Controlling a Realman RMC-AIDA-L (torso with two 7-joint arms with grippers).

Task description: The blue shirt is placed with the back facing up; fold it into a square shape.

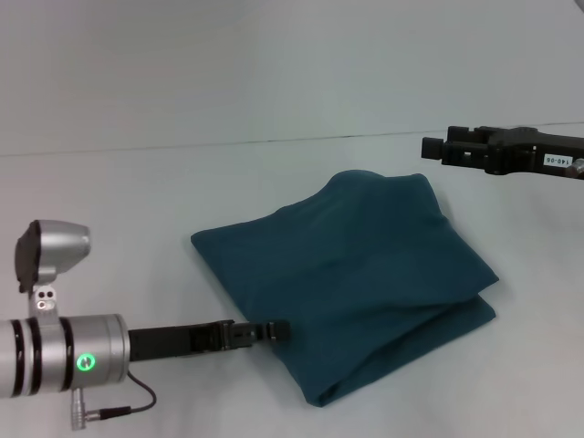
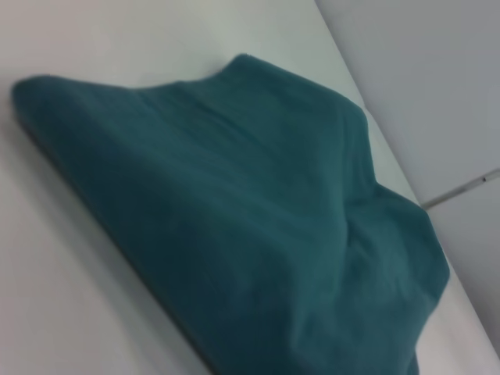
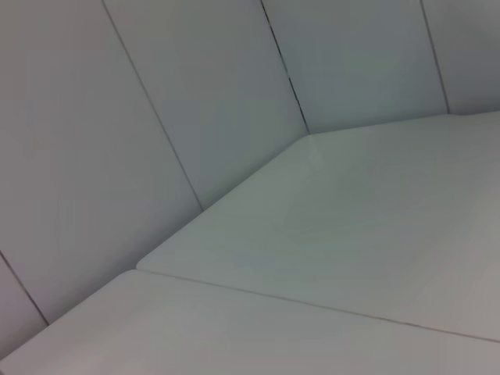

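Shirt (image 1: 351, 278): folded, roughly square, mid-counter (image 1: 137, 192). Left tool (image 1: 278, 330): at its near-left edge, opening cannot be told. Right tool (image 1: 436, 148): parked far right, open. Advice: withdraw low without snagging folds.

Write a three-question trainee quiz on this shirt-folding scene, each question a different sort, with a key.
1. True or false: the blue shirt lies spread flat with both sleeves out.
2. Which tool is at the shirt's near-left edge? A) left tool B) right tool C) neither
3. Fill in: the right tool hangs over the ___, beyond the shirt's far-right corner.

Key: 1. False; it is already folded into a roughly square bundle. 2. A. 3. table.
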